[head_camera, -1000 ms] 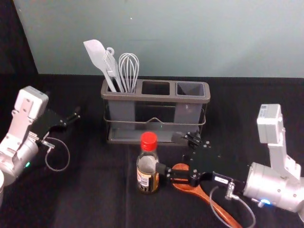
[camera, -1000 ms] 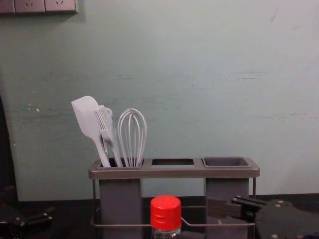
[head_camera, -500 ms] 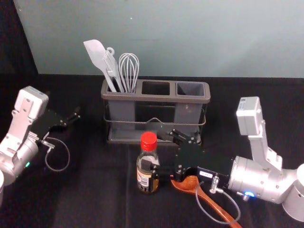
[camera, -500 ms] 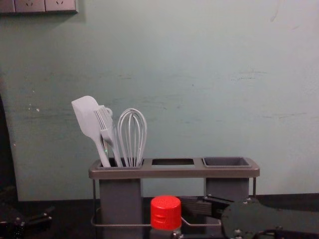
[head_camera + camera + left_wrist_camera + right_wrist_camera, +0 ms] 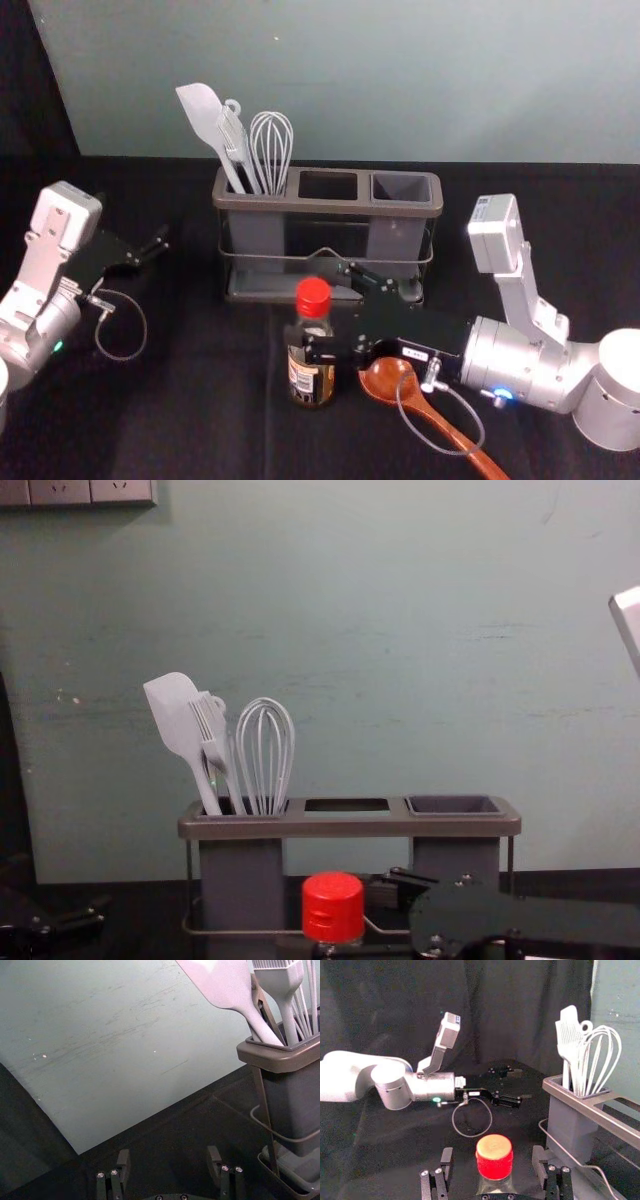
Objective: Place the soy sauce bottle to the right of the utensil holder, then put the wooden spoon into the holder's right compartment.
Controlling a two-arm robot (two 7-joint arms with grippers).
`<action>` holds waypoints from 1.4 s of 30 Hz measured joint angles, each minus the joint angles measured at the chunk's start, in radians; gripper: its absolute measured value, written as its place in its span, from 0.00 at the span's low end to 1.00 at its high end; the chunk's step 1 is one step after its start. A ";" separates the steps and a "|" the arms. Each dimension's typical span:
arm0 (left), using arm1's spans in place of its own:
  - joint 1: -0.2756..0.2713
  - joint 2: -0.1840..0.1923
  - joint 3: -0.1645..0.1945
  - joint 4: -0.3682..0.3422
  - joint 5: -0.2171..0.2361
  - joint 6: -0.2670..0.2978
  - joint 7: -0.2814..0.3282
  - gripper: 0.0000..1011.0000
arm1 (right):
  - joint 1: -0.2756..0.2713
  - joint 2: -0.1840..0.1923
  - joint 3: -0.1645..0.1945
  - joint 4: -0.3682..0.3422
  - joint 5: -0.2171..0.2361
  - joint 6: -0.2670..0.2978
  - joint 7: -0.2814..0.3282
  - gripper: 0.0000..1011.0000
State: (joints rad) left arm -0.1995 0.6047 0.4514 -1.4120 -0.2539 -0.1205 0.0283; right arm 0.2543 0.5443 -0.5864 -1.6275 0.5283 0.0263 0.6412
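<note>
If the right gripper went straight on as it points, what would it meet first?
Probably the soy sauce bottle, lined up with the open right gripper; depth is hard to judge.

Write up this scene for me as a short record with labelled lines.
Soy sauce bottle: upright, red cap, in front of the holder
Wooden spoon: lying to the bottle's right
Left compartment: spatula, brush, whisk
Right compartment: no utensils
Right gripper: fingers open, either side of the bottle
Left gripper: open, idle, off to the left

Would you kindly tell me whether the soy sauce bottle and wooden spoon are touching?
Apart: the head view shows dark cloth between the soy sauce bottle and the wooden spoon.
</note>
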 joint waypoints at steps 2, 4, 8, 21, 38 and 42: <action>0.000 0.000 0.000 0.000 0.000 0.000 0.000 0.99 | 0.005 -0.006 -0.002 0.007 -0.003 -0.004 -0.002 0.99; 0.000 0.000 0.000 0.000 0.000 0.000 0.000 0.99 | 0.010 -0.011 -0.004 0.013 -0.007 -0.010 -0.002 0.99; 0.000 0.000 0.000 0.000 0.000 0.000 0.000 0.99 | 0.020 -0.019 -0.008 0.022 -0.020 -0.019 -0.006 0.99; 0.000 0.000 0.000 0.000 0.000 0.000 0.000 0.99 | 0.037 -0.041 -0.014 0.041 -0.055 -0.033 -0.017 0.99; 0.000 0.000 0.000 0.000 0.000 0.000 0.000 0.99 | 0.037 -0.041 -0.014 0.040 -0.056 -0.035 -0.018 0.89; 0.000 0.000 0.000 0.000 0.000 0.000 0.000 0.99 | 0.037 -0.040 -0.014 0.040 -0.055 -0.034 -0.018 0.77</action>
State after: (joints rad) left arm -0.1995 0.6047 0.4514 -1.4120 -0.2539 -0.1205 0.0283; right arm 0.2909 0.5039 -0.6004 -1.5880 0.4736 -0.0077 0.6236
